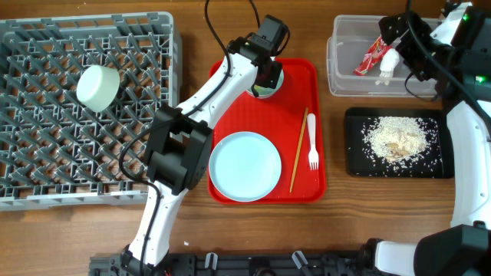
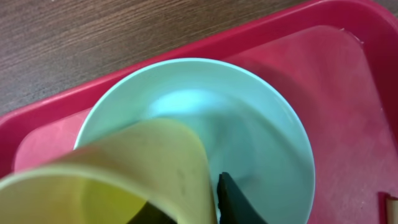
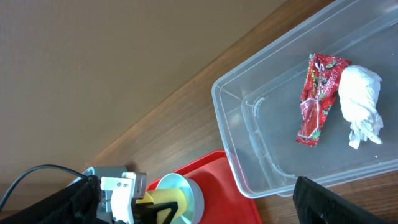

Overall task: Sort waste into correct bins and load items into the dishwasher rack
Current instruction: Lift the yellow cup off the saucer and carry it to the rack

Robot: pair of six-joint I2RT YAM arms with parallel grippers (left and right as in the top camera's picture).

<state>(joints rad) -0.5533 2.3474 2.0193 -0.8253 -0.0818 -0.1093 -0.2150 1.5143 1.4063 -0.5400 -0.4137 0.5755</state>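
My left gripper (image 1: 266,77) reaches down into the light blue bowl (image 2: 261,137) at the back of the red serving tray (image 1: 307,77). It is shut on the wall of the small yellow cup (image 2: 124,180), one dark finger (image 2: 233,202) outside and one inside. The pale blue plate (image 1: 245,165), chopstick (image 1: 298,149) and white fork (image 1: 312,146) lie on the same tray. A mint-green bowl (image 1: 97,86) rests upside down in the grey dishwasher rack (image 1: 46,146). My right gripper (image 1: 395,47) hangs open over the clear tub (image 1: 349,73), which holds the red wrapper (image 3: 318,98) and white napkin (image 3: 360,102).
The black tray (image 1: 357,157) at the right holds rice-like scraps (image 1: 395,138). The left arm stretches across the gap between the rack and the red tray. Bare wooden table lies along the front edge.
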